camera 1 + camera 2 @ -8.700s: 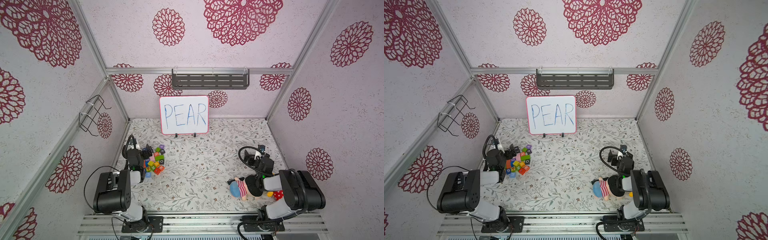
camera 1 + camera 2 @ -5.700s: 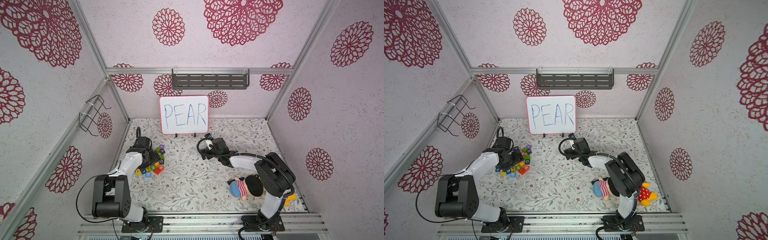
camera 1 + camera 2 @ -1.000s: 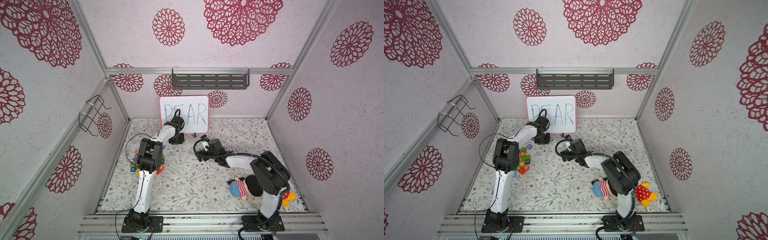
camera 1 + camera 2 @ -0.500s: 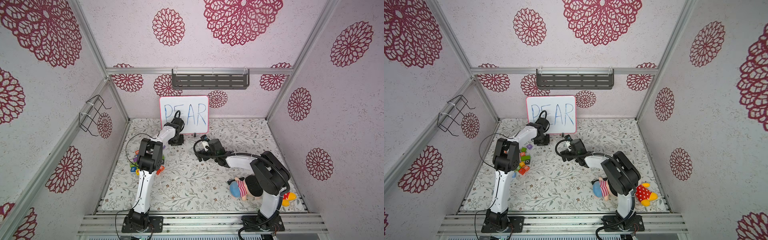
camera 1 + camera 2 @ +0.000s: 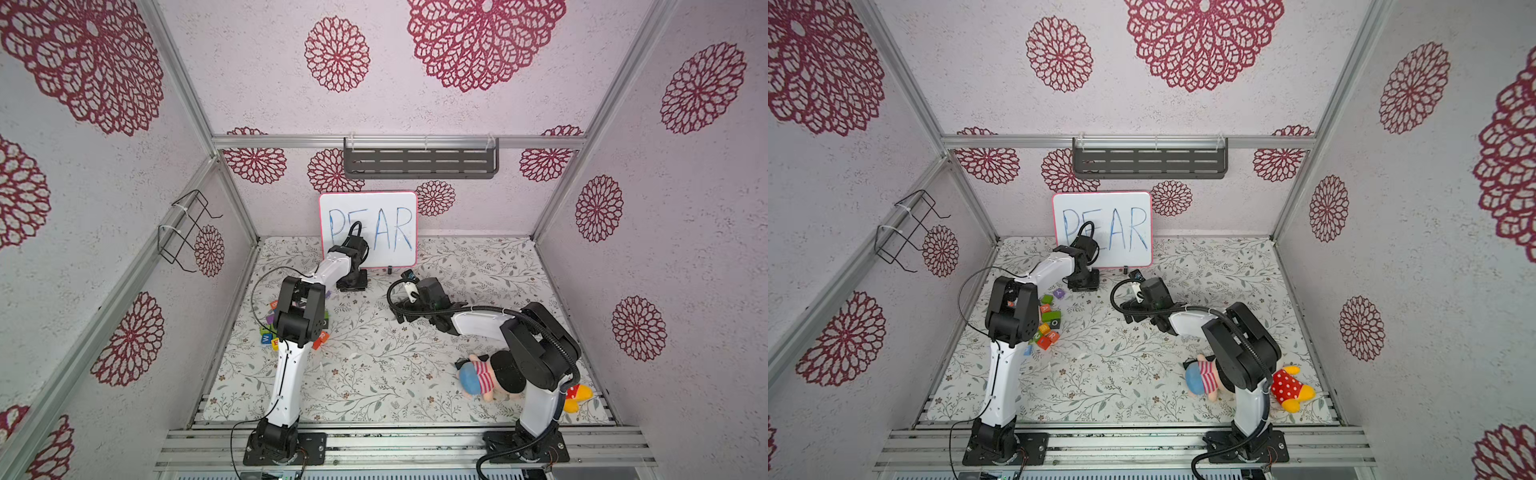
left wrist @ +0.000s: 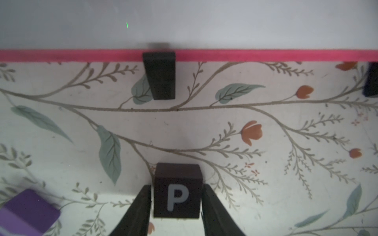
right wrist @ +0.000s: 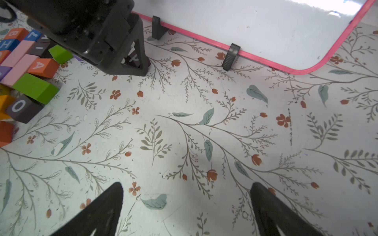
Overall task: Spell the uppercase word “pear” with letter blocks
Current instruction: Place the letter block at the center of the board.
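One block, the P (image 6: 177, 191), sits on the surface (image 6: 61, 126) before the whiteboard (image 6: 81, 55) between the left jaws, pinched or freed I cannot tell; right jaws spread empty; next, I judge, release cleanly and fetch E from the pile (image 5: 1048, 323).

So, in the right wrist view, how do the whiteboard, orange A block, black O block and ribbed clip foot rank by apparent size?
1. whiteboard, partly out of frame.
2. black O block and orange A block: nearly alike; the O block lies nearer the camera, so I leave them unranked.
3. ribbed clip foot.
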Tool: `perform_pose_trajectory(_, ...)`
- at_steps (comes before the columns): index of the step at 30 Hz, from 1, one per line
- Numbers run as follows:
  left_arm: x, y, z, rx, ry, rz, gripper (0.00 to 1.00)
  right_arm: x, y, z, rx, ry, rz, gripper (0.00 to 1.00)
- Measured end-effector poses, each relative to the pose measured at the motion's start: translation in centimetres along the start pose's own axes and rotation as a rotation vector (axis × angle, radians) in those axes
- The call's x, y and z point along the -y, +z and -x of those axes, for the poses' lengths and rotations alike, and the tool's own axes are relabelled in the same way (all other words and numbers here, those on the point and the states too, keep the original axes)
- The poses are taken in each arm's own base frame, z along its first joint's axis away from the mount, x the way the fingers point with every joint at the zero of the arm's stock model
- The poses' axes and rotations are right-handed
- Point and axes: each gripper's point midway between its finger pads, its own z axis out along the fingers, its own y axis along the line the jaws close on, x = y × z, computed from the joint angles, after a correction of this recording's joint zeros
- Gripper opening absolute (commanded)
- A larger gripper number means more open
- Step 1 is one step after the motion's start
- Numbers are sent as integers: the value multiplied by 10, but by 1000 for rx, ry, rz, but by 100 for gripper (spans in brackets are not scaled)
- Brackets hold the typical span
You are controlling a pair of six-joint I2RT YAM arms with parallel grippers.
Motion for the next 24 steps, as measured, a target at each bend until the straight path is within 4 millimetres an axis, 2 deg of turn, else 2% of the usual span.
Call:
perform_pose_trajectory(8,-1,-2,-4,-10,-12,-3,63,1,0,-5,-10,-1,-4,99)
perform_pose_trajectory(13,-8,-17,-15,-15,-34,0,65,0,-3,-7,-15,-3,-6,99)
perform_pose_trajectory(20,-24,-51,-4,50,-111,-34,64,-8,-4,-6,-13,-12,12,99)
perform_pose_trajectory(24,-42,-58,-22,42,-163,-35,64,-14,-4,-1,-7,-25,28,99)
